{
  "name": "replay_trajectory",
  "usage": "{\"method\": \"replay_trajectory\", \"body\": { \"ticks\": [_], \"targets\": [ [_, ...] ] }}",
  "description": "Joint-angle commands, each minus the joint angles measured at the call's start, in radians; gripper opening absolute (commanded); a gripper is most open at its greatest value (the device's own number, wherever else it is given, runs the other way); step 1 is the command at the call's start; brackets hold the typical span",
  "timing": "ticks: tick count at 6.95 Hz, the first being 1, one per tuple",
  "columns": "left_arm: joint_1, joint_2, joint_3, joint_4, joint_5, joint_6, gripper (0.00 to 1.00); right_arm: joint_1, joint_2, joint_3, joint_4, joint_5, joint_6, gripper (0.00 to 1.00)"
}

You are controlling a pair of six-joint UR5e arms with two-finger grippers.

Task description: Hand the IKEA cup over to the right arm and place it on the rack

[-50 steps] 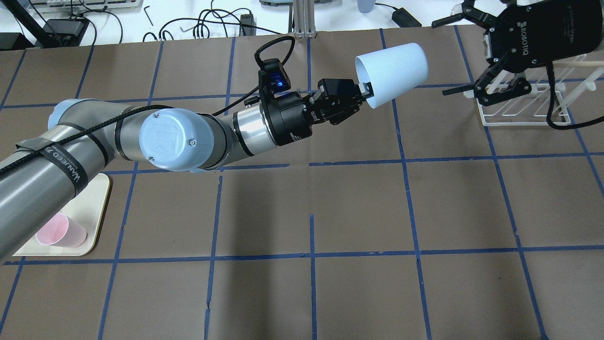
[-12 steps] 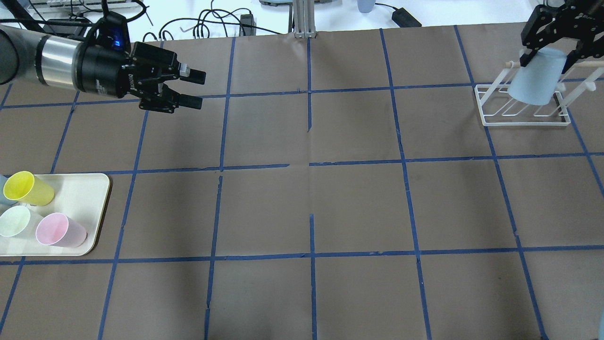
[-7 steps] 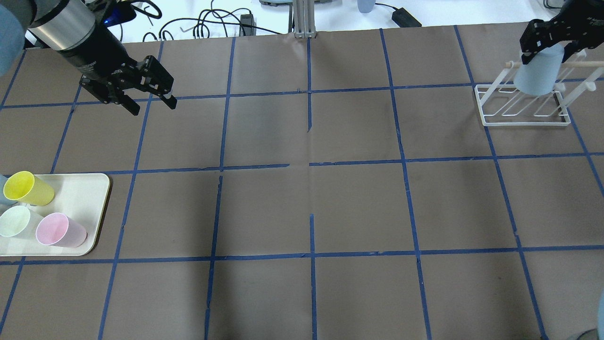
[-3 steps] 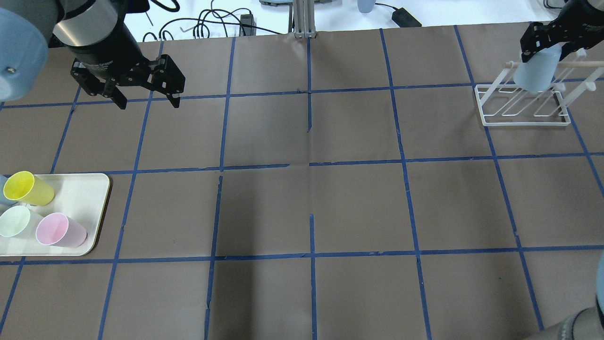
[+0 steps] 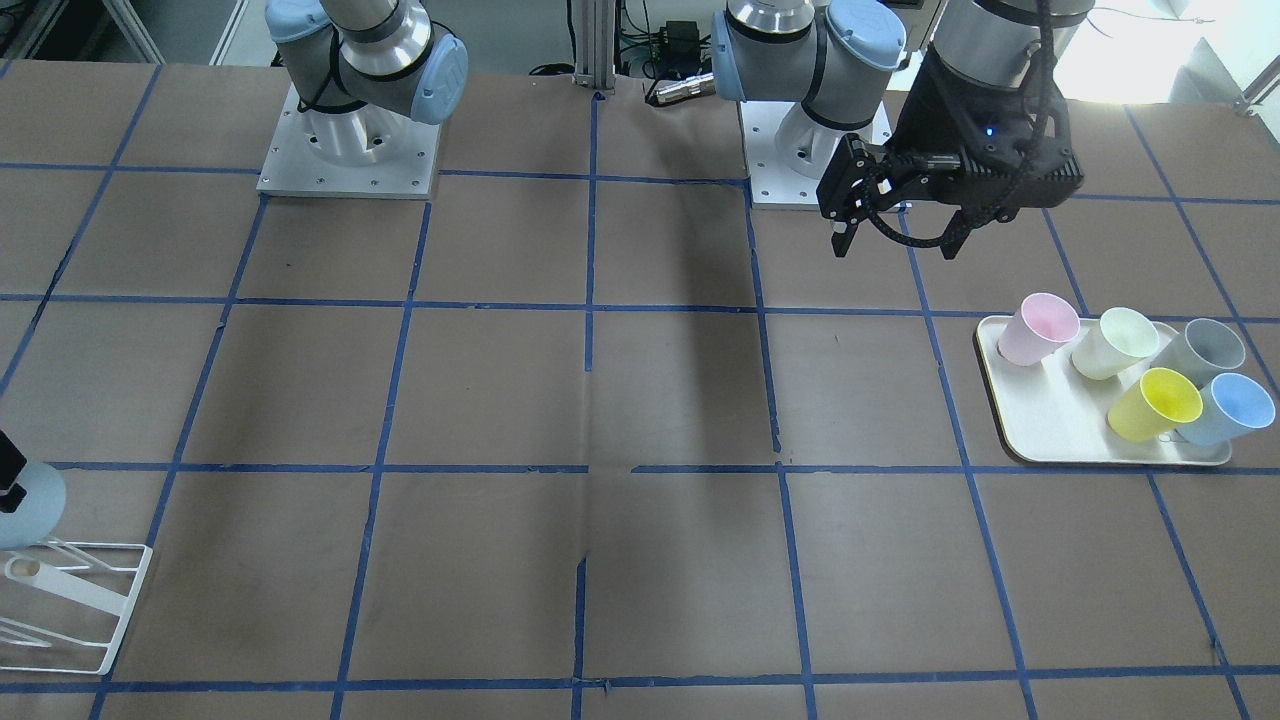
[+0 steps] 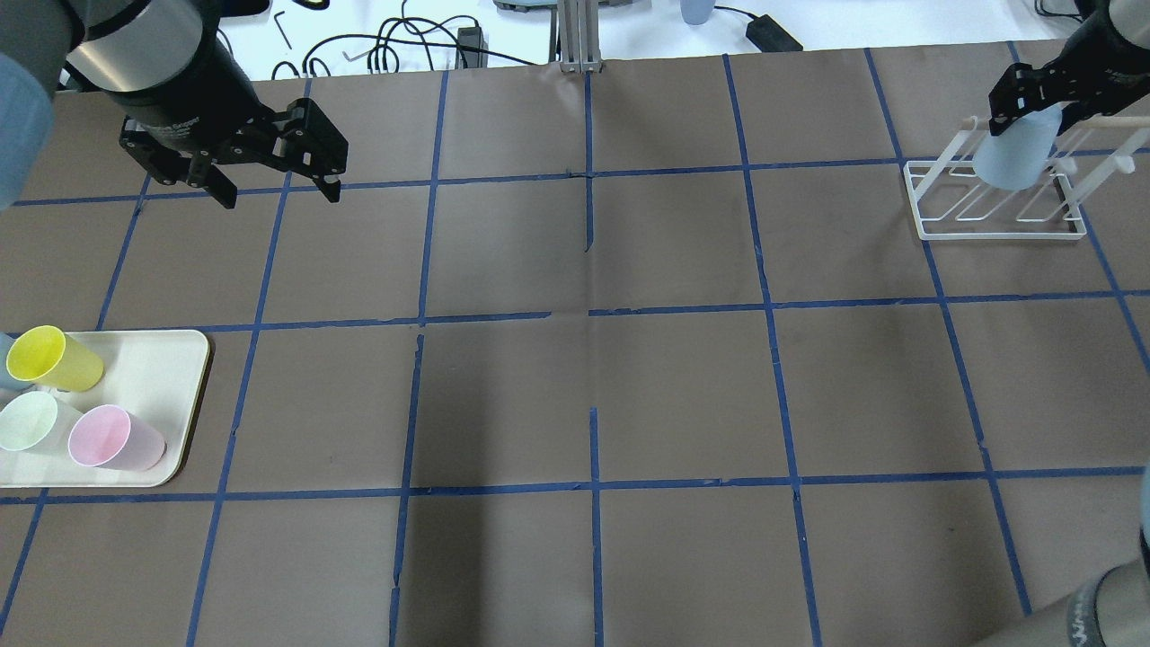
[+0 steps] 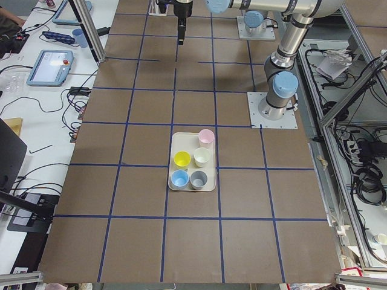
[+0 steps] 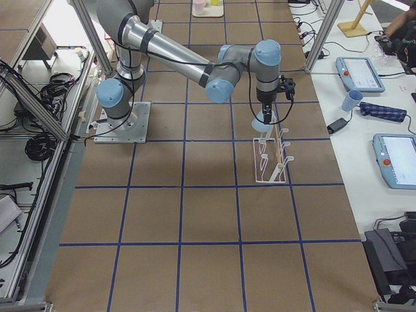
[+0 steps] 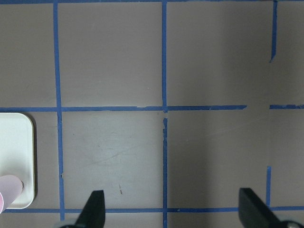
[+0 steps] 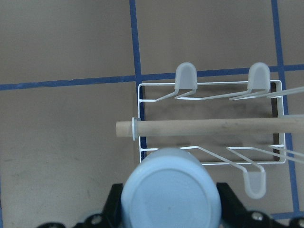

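Silver-grey right arm (image 8: 175, 55), matching left arm (image 7: 284, 45), light blue joint caps (image 5: 440, 80), 2 bolted metal base plates (image 5: 400, 175)

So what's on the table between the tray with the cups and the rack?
Nothing. In the overhead view, only bare brown table with blue tape lines runs from the tray to the rack.
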Motion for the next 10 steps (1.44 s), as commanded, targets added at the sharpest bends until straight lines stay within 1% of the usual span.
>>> {"method": "replay_trajectory", "body": {
  "ticks": [1,4,5,6,7,8,9,10],
  "targets": [
    [0.003,0.004,-0.003,0.003,-0.006,0.0,1.0,-0.011,0.011,0.042,-0.058,0.019,-0.029,0.0],
    [0.002,0.007,-0.009,0.005,0.006,0.006,1.0,-0.015,0.027,0.056,-0.067,0.018,-0.029,0.0],
    [0.002,0.007,-0.007,0.006,-0.006,0.006,1.0,-0.032,0.027,0.056,-0.066,0.019,-0.029,0.46],
    [0.005,0.004,-0.007,0.062,-0.005,0.008,1.0,-0.04,0.024,0.052,-0.053,0.021,-0.028,0.99],
    [0.005,-0.004,-0.001,0.073,-0.005,0.006,1.0,-0.041,0.014,0.042,-0.034,0.016,-0.029,1.0],
    [0.005,-0.005,0.003,0.069,-0.005,0.006,1.0,-0.043,0.007,0.035,0.027,0.015,-0.029,1.0],
    [0.006,-0.001,-0.007,0.074,-0.006,0.006,1.0,-0.041,-0.049,0.035,0.077,0.01,-0.031,1.0],
    [0.005,0.001,-0.01,0.075,-0.006,0.005,1.0,-0.038,-0.105,0.035,0.179,0.009,-0.025,1.0]
  ]
}}
